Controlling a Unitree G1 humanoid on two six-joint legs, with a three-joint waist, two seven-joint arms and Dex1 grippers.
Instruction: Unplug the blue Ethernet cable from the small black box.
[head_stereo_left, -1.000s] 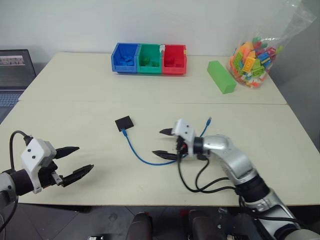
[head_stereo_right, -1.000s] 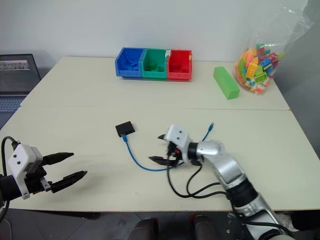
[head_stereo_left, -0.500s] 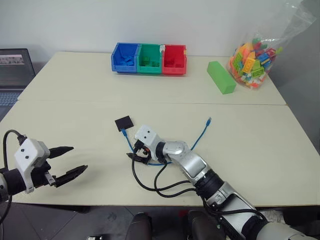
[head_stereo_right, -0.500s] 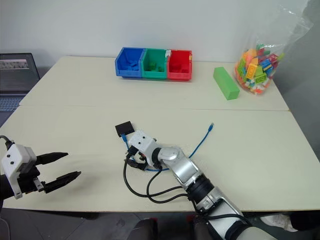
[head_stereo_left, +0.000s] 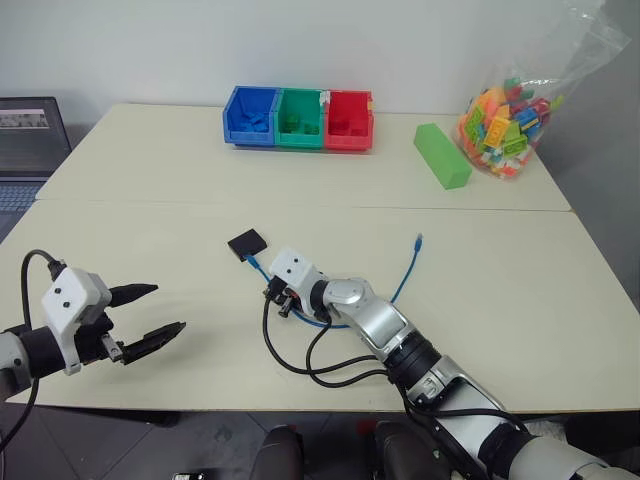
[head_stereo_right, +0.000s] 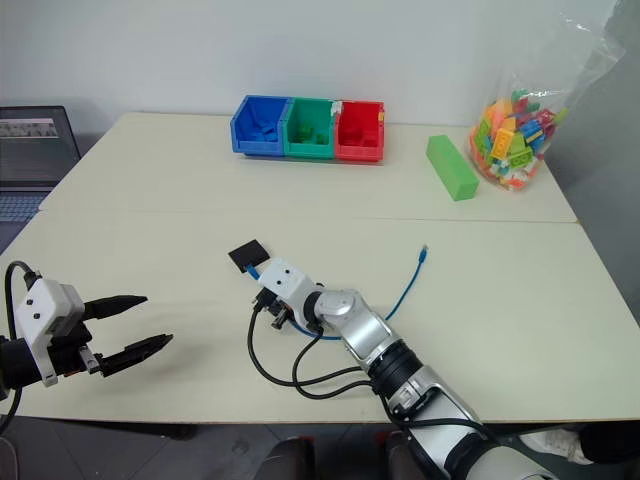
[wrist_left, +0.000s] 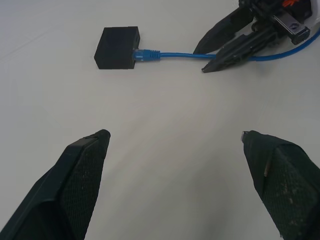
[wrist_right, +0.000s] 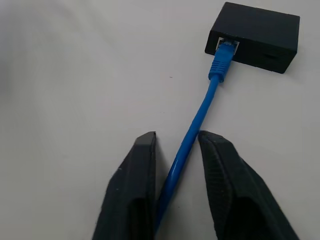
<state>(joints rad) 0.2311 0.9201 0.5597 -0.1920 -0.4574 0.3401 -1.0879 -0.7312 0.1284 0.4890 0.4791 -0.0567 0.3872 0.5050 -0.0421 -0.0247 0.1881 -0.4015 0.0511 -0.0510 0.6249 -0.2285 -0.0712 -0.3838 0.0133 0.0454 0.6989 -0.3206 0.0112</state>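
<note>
On the desk (head_stereo_left: 500, 290): small black box (head_stereo_left: 247, 243) near the middle, blue Ethernet cable (wrist_right: 210, 100) still plugged into its edge
Right tool (wrist_right: 175, 165): fingers closing around the cable, just short of the plug
Left tool (head_stereo_left: 150, 315): fingers spread wide, holding nothing, well apart from the box

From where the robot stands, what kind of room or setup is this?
Probably a robotics lab or test workspace rather than a home. A plain cream table holds practice props: a row of blue, green and red sorting bins, a clear bag of colourful toy bricks, and an open laptop at the side.
</note>
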